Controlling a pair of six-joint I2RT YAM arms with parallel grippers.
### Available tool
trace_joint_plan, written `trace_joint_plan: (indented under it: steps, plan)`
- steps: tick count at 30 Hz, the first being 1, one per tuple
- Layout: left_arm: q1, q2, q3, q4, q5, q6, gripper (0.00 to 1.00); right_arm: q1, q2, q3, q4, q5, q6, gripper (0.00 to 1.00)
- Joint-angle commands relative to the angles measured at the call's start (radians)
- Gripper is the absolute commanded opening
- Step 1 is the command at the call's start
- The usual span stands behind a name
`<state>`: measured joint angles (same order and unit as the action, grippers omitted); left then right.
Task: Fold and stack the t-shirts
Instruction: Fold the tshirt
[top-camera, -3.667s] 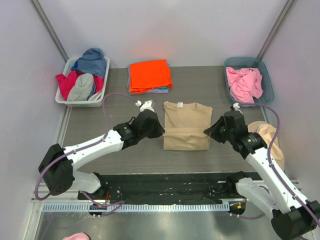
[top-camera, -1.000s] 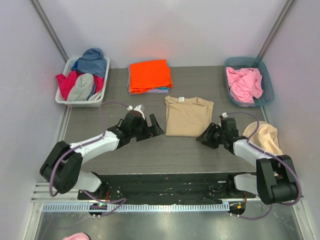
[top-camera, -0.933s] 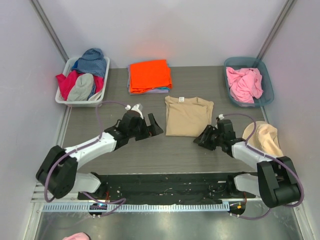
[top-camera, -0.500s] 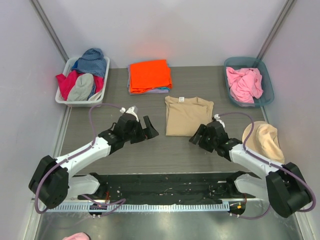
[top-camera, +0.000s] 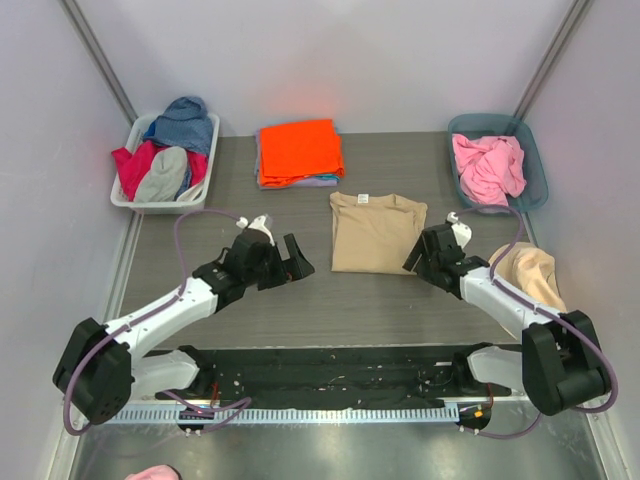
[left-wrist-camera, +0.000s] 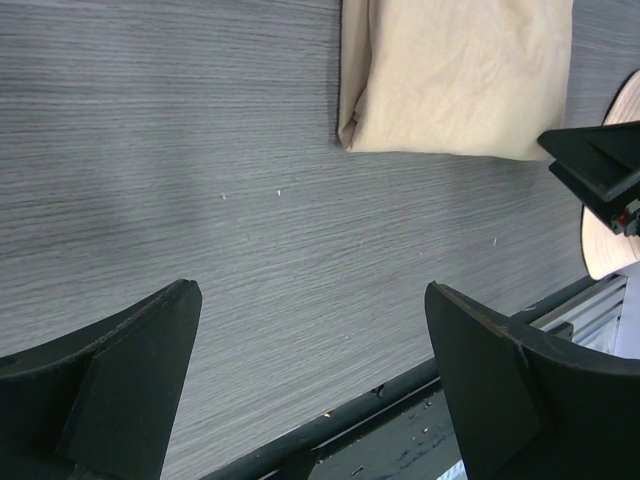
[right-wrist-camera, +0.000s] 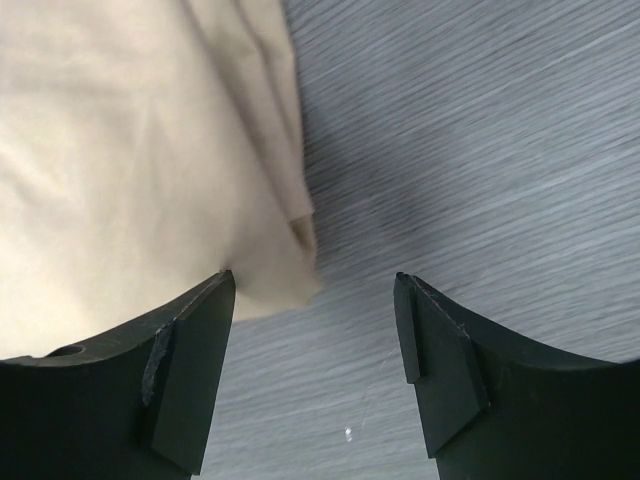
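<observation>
The folded tan shirt (top-camera: 377, 233) lies flat between the two grippers. Its near right corner sits just ahead of the right gripper (top-camera: 416, 260), whose jaws stand apart and hold nothing. The left gripper (top-camera: 296, 262), spread wide and empty, hovers off the shirt's left side, clear of the cloth.

left arm (top-camera: 165, 305) and right arm (top-camera: 500, 295) in white shells, black joints, looping lilac cables (top-camera: 180, 235), matte black wedge-shaped fingers (left-wrist-camera: 120, 380)

Tan shirt (top-camera: 375, 235) of soft matt cloth, tabletop (top-camera: 400, 160) matt grey wood-grain, left hand (left-wrist-camera: 310, 295) matt black plastic
</observation>
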<state>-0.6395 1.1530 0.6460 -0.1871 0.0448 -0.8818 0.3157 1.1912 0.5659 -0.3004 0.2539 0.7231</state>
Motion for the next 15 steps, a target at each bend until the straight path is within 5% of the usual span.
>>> trace_joint_plan:
  steps: [1, 10, 13, 15]
  plan:
    - [-0.003, -0.029, -0.016, -0.009, -0.02, 0.009, 1.0, -0.047, 0.039, 0.048, 0.073, 0.03, -0.077, 0.73]
    - [-0.003, -0.03, -0.026, -0.011, -0.02, 0.004, 1.0, -0.067, 0.103, 0.026, 0.252, -0.092, -0.18, 0.71]
    - [-0.003, -0.032, -0.031, -0.008, -0.022, 0.0, 1.0, -0.066, 0.108, -0.006, 0.323, -0.165, -0.183, 0.63]
    - [-0.002, -0.03, -0.032, -0.006, -0.02, -0.002, 1.0, -0.066, 0.113, -0.027, 0.345, -0.198, -0.172, 0.44]
